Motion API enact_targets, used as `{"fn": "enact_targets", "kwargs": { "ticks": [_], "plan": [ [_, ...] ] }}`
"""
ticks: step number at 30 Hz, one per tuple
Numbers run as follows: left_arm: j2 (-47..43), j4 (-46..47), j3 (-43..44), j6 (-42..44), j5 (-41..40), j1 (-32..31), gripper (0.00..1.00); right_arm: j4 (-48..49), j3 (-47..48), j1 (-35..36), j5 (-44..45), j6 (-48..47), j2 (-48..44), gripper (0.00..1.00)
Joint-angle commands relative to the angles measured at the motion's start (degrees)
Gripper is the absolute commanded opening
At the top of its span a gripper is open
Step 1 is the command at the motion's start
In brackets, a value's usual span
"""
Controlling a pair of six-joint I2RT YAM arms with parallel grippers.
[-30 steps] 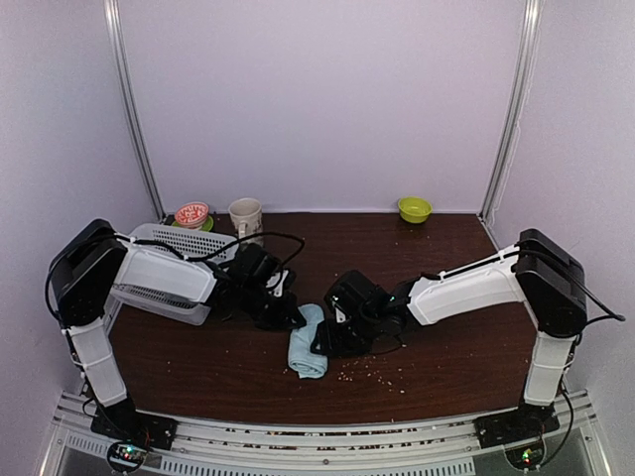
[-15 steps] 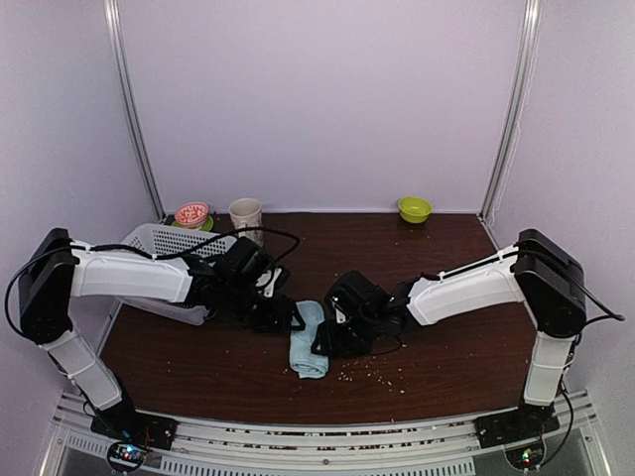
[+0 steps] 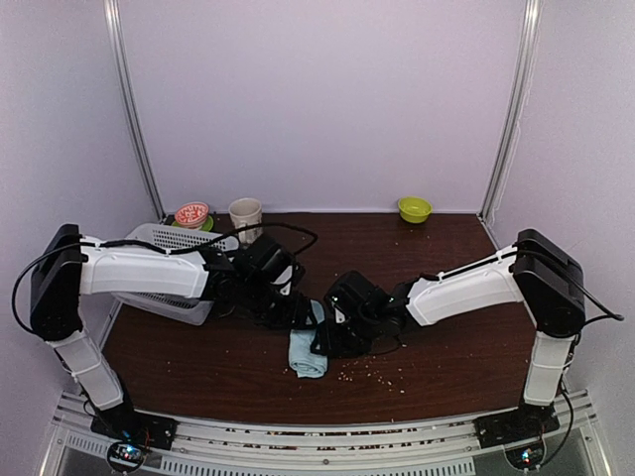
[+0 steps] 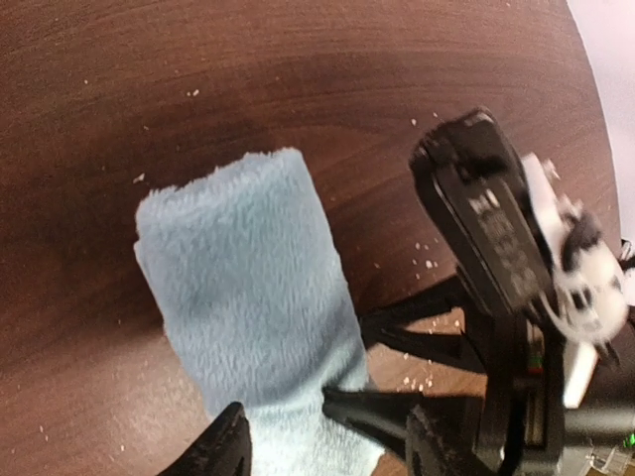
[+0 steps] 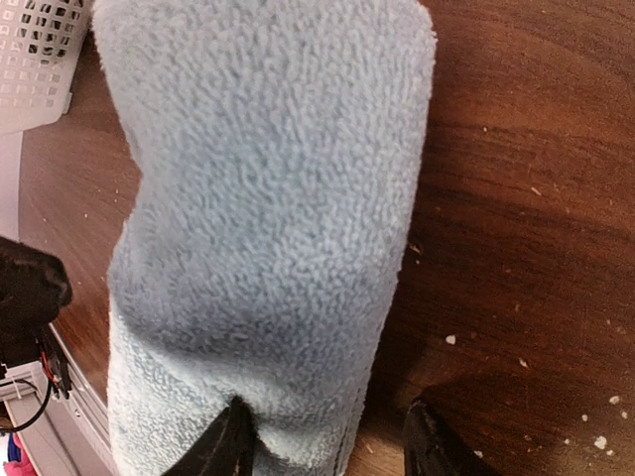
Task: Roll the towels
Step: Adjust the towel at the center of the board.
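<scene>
One light blue towel (image 3: 307,349) lies on the dark wooden table as a narrow folded strip. It also shows in the left wrist view (image 4: 248,288) and the right wrist view (image 5: 268,198). My left gripper (image 3: 301,315) (image 4: 322,451) is open, its fingers above the towel. My right gripper (image 3: 325,339) (image 5: 327,451) is open at the towel's right edge, with one finger (image 5: 228,441) pressed into the cloth and the other on bare wood. The right gripper's fingers (image 4: 397,407) show in the left wrist view, touching the towel's edge. No mint green towel is in view.
A white mesh basket (image 3: 164,266) (image 5: 35,55) stands at the left, under my left arm. A pink bowl (image 3: 191,213) and a beige cup (image 3: 245,213) stand behind it. A green bowl (image 3: 415,208) sits at the back right. Crumbs (image 3: 382,372) lie right of the towel.
My left arm has risen and reached to the right, bringing its gripper above the towel. The right arm and the towel have stayed put.
</scene>
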Motion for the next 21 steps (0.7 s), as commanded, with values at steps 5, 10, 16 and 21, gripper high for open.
{"fn": "enact_targets", "kwargs": {
  "ticks": [5, 10, 16, 21],
  "plan": [
    [7.3, 1.1, 1.5, -1.9, -1.8, 0.0, 0.50, -0.9, -1.8, 0.1, 2.4, 0.6, 0.2, 0.53],
    [9.3, 1.2, 1.0, -2.6, -2.2, 0.1, 0.54, 0.0, -3.7, -0.3, 2.6, 1.1, -2.6, 0.54],
    [9.5, -3.1, 3.4, -0.6, -3.9, 0.1, 0.63, -1.0, -6.9, -1.0, 4.1, 0.5, -8.9, 0.55],
    [10.6, -5.0, 5.0, -0.1, -4.9, 0.0, 0.65, -1.7, -9.1, -1.2, 6.1, -1.0, -13.9, 0.55]
  ]
}}
